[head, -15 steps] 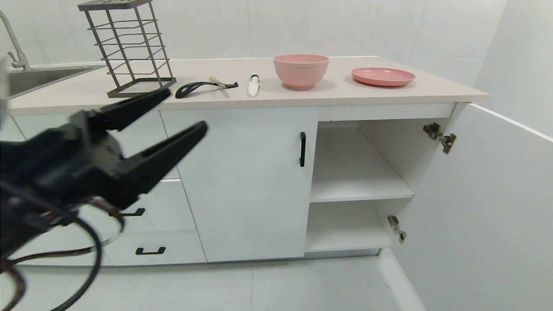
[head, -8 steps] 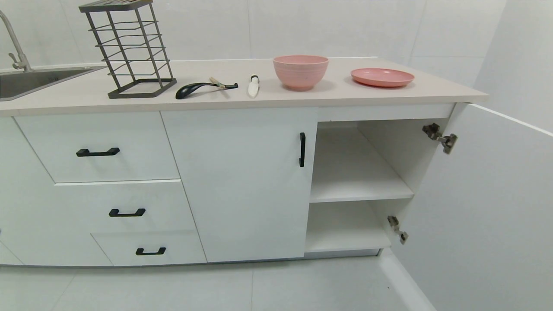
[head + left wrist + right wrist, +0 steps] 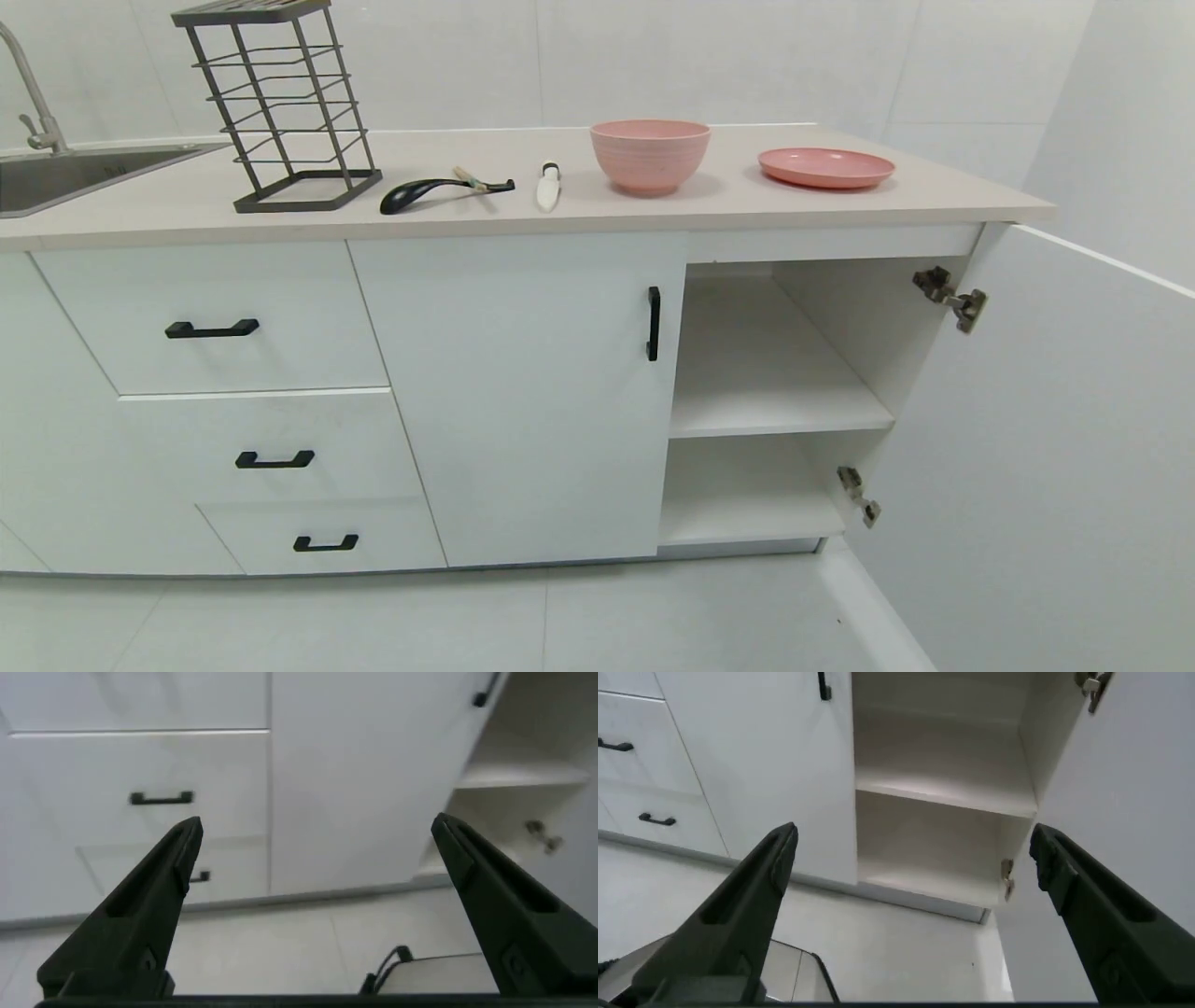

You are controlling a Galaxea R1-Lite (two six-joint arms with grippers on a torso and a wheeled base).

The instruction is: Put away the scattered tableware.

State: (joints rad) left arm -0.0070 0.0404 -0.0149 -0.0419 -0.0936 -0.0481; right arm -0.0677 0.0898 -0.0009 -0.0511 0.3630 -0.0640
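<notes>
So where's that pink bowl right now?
In the head view, the pink bowl sits on the countertop, right of centre, between the white utensil and the pink plate.

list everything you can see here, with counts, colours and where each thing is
round bowl: 1, pink, on the countertop, upright
flat plate: 1, pink, countertop, right of the bowl
long spoon: 1, black, countertop, beside the rack
thin stick: 1, tan, at the spoon's handle
small knife: 1, white with a black end, left of the bowl
wire rack: 1, dark, countertop, near the sink
metal sink: 1, grey, far left
drawers: 3, white, black handles, below the rack
cupboard door: 1, white, swung open
cupboard shelf: 1, white, bare
left gripper: 1, black, open
right gripper: 1, black, open
</notes>
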